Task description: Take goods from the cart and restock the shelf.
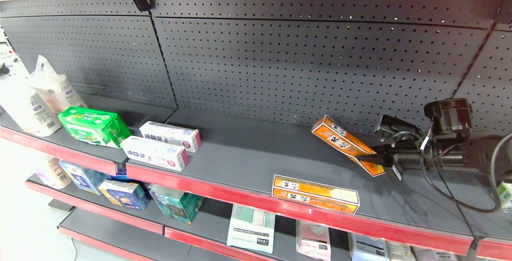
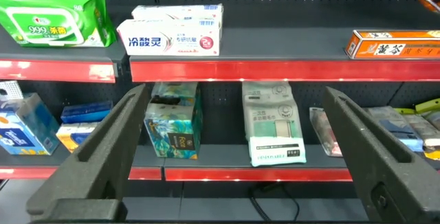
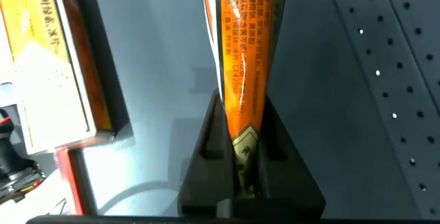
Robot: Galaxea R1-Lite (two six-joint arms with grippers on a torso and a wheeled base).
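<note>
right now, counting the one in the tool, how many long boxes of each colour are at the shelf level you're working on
orange boxes: 2, one lying flat near the front, one held in the right tool at
white boxes: 2, side by side
total: 4

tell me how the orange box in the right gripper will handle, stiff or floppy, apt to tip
Probably stiff: the orange box juts straight from the right gripper, pinched at one end, without sagging. Likely light, since that end grip holds it. Long and narrow, it might topple if stood upright.
</note>
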